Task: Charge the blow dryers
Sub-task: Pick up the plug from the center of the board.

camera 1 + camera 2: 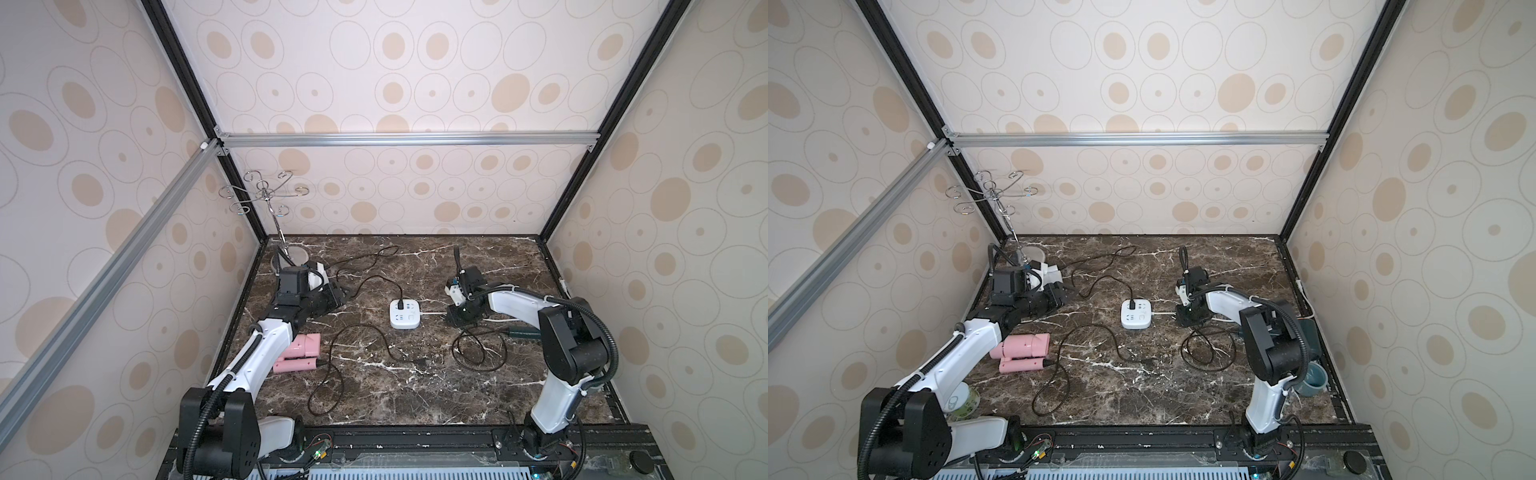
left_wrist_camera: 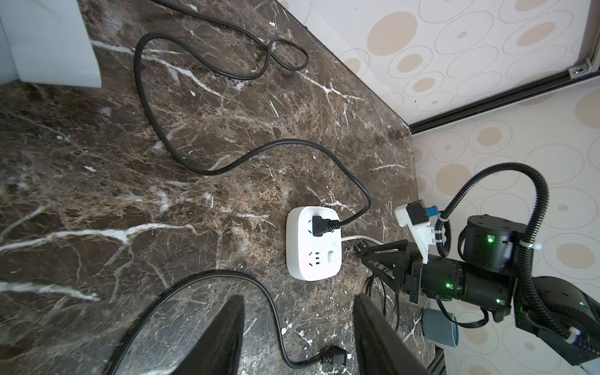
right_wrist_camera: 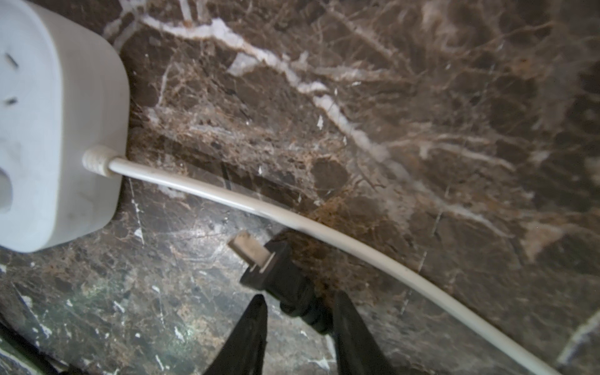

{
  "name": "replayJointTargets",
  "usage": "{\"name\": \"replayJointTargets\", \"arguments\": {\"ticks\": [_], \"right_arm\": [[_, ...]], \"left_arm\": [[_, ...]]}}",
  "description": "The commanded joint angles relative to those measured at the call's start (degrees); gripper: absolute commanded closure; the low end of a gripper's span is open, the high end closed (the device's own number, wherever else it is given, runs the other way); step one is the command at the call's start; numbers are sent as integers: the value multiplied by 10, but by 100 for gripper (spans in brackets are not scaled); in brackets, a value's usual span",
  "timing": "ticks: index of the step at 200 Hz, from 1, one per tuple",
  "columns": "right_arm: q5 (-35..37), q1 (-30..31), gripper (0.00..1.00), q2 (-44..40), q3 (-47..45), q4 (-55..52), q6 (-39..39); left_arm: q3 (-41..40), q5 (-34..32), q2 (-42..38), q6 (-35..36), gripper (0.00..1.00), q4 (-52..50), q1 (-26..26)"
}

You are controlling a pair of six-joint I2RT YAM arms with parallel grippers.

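My right tool (image 3: 298, 297) seems to be closing on a black plug (image 3: 276, 276) beside the socket block (image 3: 65, 130); my left tool (image 2: 298, 298) stands spread.

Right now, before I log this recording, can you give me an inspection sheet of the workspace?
Surface: dark marble tabletop, no spills seen.
Job's things: pink blow dryer lying at the left; white blow dryer back left by the left arm; dark green blow dryer mostly hidden behind the right arm.
Clutter: grey-blue cup; metal hook stand.
Grippers: left gripper open, empty; right gripper closing on a plug, beside the socket block.
Cables: seated plug in the socket block; loose plug lying free; black cords looping over the tabletop; white cable leaving the block.
Surroundings: wallpapered walls; aluminium frame.
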Motion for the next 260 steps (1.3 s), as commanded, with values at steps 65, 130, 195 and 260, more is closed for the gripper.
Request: {"name": "replayJointTargets", "arguments": {"ticks": [65,130,195,260], "right_arm": [[5,6,84,-28,-26,-29,-23],[-28,10,98,-109,-29,-24,-34],[-96,71,100,-196,62,-197,-71],[-200,107,100,-261,91,-279,-71]], "left_arm": [[6,-6,-22,2,45,-16,-3],[14,0,-47,1,45,-37,-3],[107,150,2,48,45,-66,-46],[99,168,60,4,44,58,-199]]}}
